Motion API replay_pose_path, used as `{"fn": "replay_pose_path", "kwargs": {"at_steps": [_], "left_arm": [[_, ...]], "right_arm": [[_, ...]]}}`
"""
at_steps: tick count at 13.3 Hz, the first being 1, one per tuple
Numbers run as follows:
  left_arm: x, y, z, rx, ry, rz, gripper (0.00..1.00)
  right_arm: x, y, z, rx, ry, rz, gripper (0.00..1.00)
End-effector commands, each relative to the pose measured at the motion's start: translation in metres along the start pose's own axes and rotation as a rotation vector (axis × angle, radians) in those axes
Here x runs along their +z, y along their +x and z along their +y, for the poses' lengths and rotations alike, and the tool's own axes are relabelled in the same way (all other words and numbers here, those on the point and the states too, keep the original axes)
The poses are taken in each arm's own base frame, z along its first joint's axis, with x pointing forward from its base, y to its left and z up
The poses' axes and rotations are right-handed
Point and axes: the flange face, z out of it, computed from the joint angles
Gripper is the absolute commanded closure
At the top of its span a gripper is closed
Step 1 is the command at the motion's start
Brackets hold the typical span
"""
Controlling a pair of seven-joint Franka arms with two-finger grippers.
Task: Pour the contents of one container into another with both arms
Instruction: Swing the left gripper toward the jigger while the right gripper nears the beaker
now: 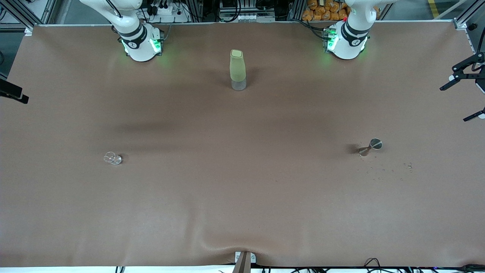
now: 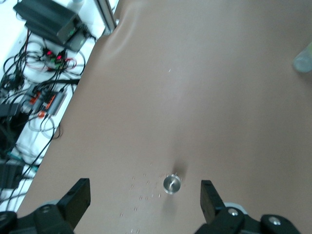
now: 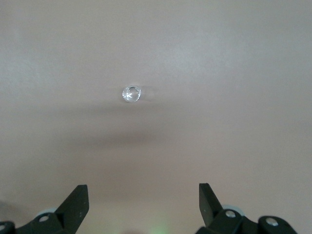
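Brown table cover [image 1: 242, 197] spans the whole work area, slightly wrinkled at the edge nearest the front camera.

Left arm [image 1: 346, 40] and right arm [image 1: 138, 40]: only the bases, lower links and gripper fingers show in the front view, green lights on; both rise out of frame.

Tall pale-green bottle [image 1: 237, 70] with a clear base stands upright between the two bases, near the base edge of the table.

Left gripper [image 2: 144, 204]: fingers spread wide, grasping nothing, held high over the metal jigger [image 2: 171, 184] at the left arm's end of the table. Jigger stands upright [image 1: 371, 147]; tiny droplets or beads (cannot tell which) [image 1: 386, 170] are scattered just beside it, nearer the front camera.

Right gripper [image 3: 144, 204]: fingers spread wide, empty, held high over the table with the small clear glass [image 3: 131, 93] in its view. Glass sits at the right arm's end of the table [image 1: 112, 158], well apart from the jigger.
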Motion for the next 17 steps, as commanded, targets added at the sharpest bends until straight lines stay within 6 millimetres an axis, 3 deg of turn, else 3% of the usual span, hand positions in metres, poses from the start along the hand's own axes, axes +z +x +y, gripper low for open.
{"fn": "replay_pose_path", "kwargs": {"at_steps": [1,4,8,11,17], "left_arm": [[0.01,-0.032,-0.013,0.028,-0.061,0.12,0.0],[0.031,-0.07,-0.025,0.011,-0.138,0.263,0.0],[0.073,-0.139,-0.039,-0.001,-0.231,0.423,0.0],[0.106,-0.191,-0.04,-0.045,-0.268,0.512,0.0],[0.177,-0.253,-0.035,0.022,-0.28,0.638,0.0]], "right_arm": [[0.009,-0.002,0.016,-0.089,0.015,0.02,0.0],[0.032,-0.004,0.047,-0.187,0.067,0.053,0.0],[0.075,-0.012,0.094,-0.346,0.139,0.133,0.0],[0.108,-0.013,0.107,-0.44,0.171,0.185,0.0],[0.162,-0.003,0.127,-0.563,0.292,0.242,0.0]]}}
